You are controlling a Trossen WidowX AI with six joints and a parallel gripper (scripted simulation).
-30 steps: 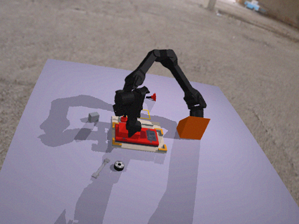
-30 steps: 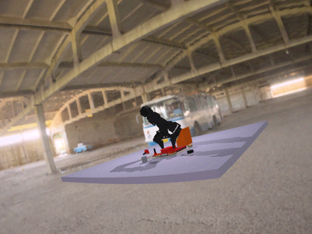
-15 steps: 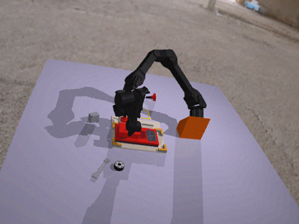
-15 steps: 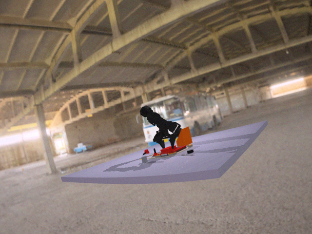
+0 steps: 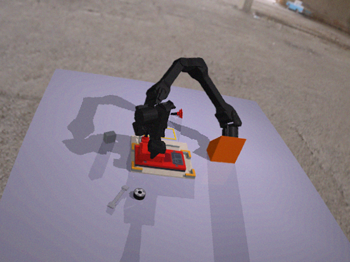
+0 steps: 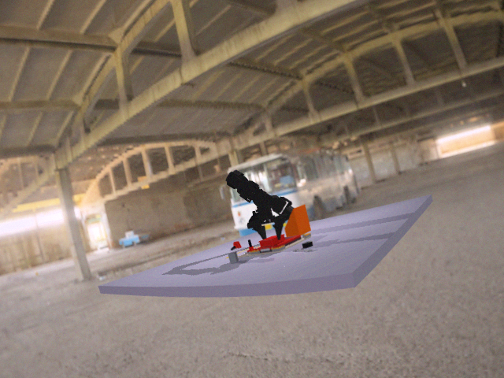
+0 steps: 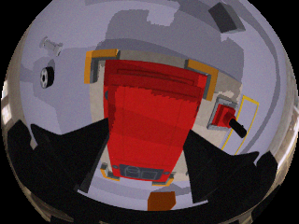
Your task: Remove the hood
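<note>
The red toy car [image 5: 176,166] [image 7: 154,70] sits on a beige base [image 5: 167,172] with yellow corner brackets. Its red hood [image 7: 149,126] is between my fingers in the wrist view. My gripper [image 6: 272,238] [image 7: 148,126] points down and is shut on the hood, one finger at each side. The hood still rests on the car, with no gap visible beneath it. In the top view the arm covers part of it. The marked area, a yellow outline [image 5: 175,134] [image 7: 250,99], lies on the table beyond the base and is partly hidden by the arm in the top view.
An orange block [image 5: 225,150] [image 6: 298,221] [image 7: 162,201] stands past the car's grille end. A red piece with a black stalk [image 7: 224,114] stands on the base, toward the outline. A grey block [image 5: 110,136] [image 6: 233,257] [image 7: 226,19], a wheel [image 5: 139,193] [image 7: 47,77] and a wrench [image 5: 117,196] lie around.
</note>
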